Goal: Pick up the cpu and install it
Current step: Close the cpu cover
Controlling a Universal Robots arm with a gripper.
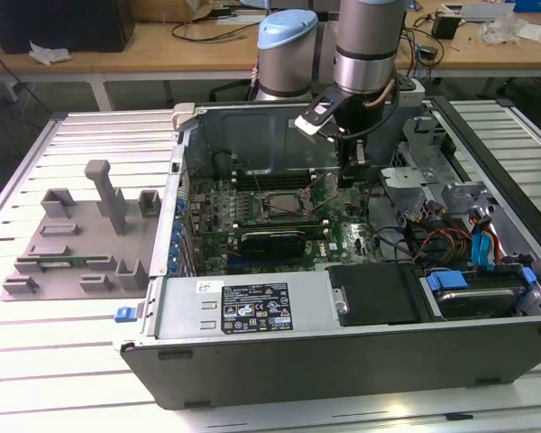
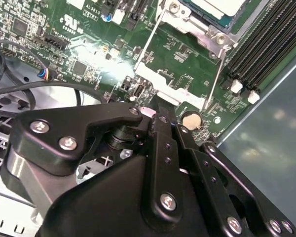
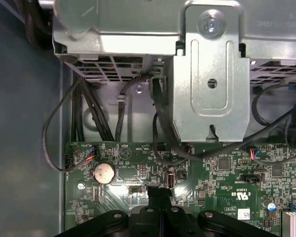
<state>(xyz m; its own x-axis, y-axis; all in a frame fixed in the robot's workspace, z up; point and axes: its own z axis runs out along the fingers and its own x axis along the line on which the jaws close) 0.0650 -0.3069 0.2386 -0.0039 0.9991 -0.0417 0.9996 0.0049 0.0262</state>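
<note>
The cpu, a silvery-white square with a green rim, lies in the socket on the motherboard inside the open grey computer case. The socket's metal frame is flipped open and its wire lever stands up. My gripper hangs low over the board beside the socket, on the exterior view's right of it. In both wrist views its black fingers sit together, shut, with nothing seen between them, and the tip is just above the open frame, near a coin battery.
A metal drive cage and black cables stand close beyond the gripper. Memory slots run past the socket. A long black card lies in front of it. A grey fixture sits outside the case on the exterior view's left.
</note>
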